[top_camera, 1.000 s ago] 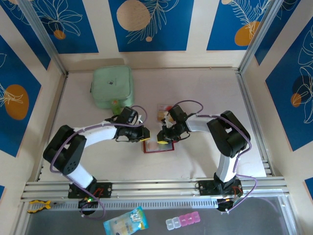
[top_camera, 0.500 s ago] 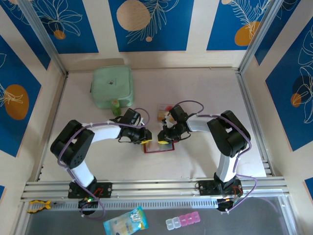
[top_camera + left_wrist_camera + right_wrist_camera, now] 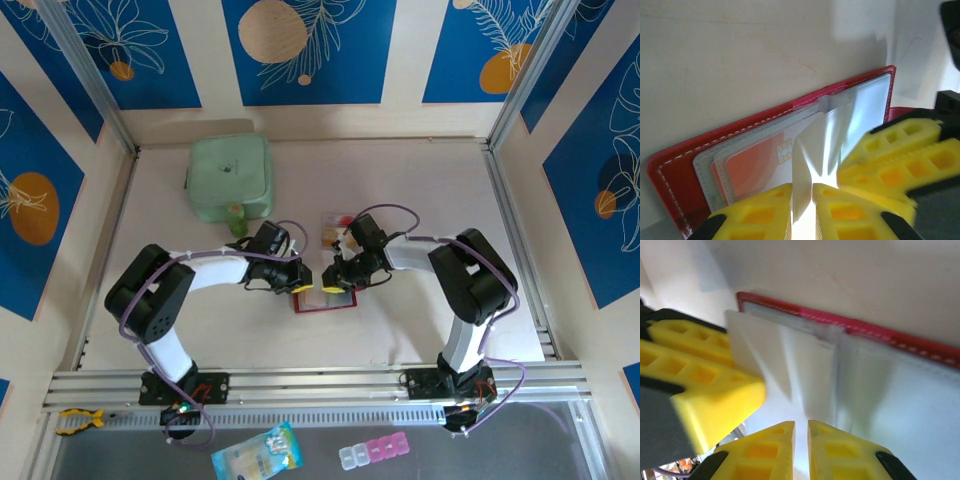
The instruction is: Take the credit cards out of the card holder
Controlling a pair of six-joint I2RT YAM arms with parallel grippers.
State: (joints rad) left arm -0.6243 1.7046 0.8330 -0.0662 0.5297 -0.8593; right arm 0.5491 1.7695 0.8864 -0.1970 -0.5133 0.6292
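— How does the left hand stand?
— Narrow, still open around a clear sleeve upright between its fingertips, probably to fan the leaves apart. Just beyond the fingertips an orange credit card sits tucked in the open card holder, which lies flat on the bench.
— And the right hand?
— Nearly closed, with the sleeves just ahead of it. Whether it grips a leaf cannot be told.
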